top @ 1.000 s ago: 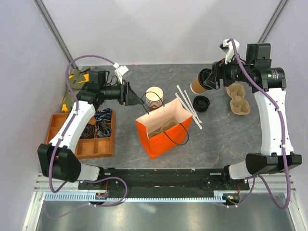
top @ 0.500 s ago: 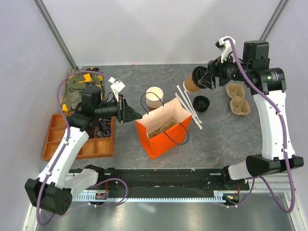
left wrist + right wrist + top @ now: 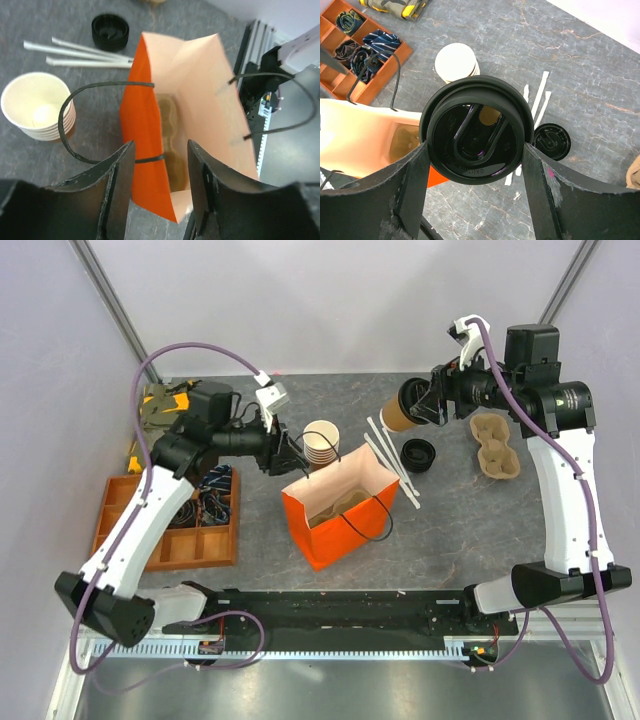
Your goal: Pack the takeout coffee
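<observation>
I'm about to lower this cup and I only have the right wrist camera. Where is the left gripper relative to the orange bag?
Observer: The left gripper is at the left end of the orange bag. Its jaws are open and pinch nothing.
Operator: Is anything inside the bag already?
Observer: Yes. The left wrist view shows a brown cardboard cup carrier lying on the bottom.
Operator: How is my cup sitting?
Observer: From above, the takeout coffee in the right gripper is tipped on its side with its lid pointing right. It appears to be beyond the bag's far right corner, not over the mouth.
</observation>
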